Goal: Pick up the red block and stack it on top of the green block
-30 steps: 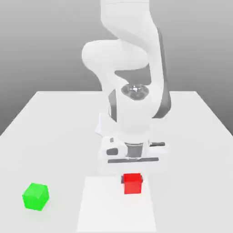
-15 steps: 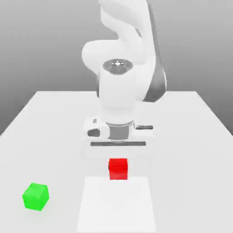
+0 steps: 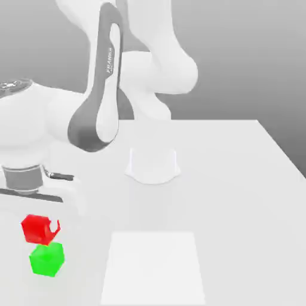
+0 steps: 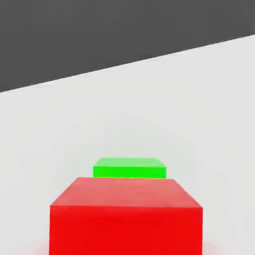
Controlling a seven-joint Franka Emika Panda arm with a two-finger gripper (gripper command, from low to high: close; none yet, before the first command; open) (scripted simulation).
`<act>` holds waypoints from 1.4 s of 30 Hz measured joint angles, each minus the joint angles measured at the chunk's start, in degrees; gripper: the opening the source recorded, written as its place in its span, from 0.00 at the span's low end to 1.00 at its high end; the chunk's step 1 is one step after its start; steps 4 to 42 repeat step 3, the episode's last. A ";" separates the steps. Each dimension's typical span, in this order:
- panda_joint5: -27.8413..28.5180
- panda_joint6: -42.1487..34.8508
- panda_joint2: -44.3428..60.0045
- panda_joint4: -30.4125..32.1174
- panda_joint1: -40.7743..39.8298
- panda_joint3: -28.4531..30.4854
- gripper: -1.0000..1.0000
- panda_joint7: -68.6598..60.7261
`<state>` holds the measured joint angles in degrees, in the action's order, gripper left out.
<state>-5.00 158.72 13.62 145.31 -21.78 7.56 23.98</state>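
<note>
The red block (image 3: 39, 229) hangs tilted just above the table at the exterior view's front left, under my gripper (image 3: 37, 221), which is shut on it. The green block (image 3: 46, 259) rests on the table right below it and slightly nearer the front, its top almost touching the red block's lower edge. In the hand view the red block (image 4: 126, 214) is close up, with the green block (image 4: 129, 168) showing just past its edge.
The white table (image 3: 239, 191) carries the arm's round base (image 3: 153, 164) at its middle. A paler square patch (image 3: 154, 268) lies on the table's front centre. My arm's elbow and forearm (image 3: 98, 89) lean over the table's left side.
The arm has swung to the exterior view's left, carrying the red block from the front centre of the table to just over the green block. The green block has stayed put.
</note>
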 joint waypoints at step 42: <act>0.00 0.00 0.00 0.00 0.00 0.00 1.00 0.00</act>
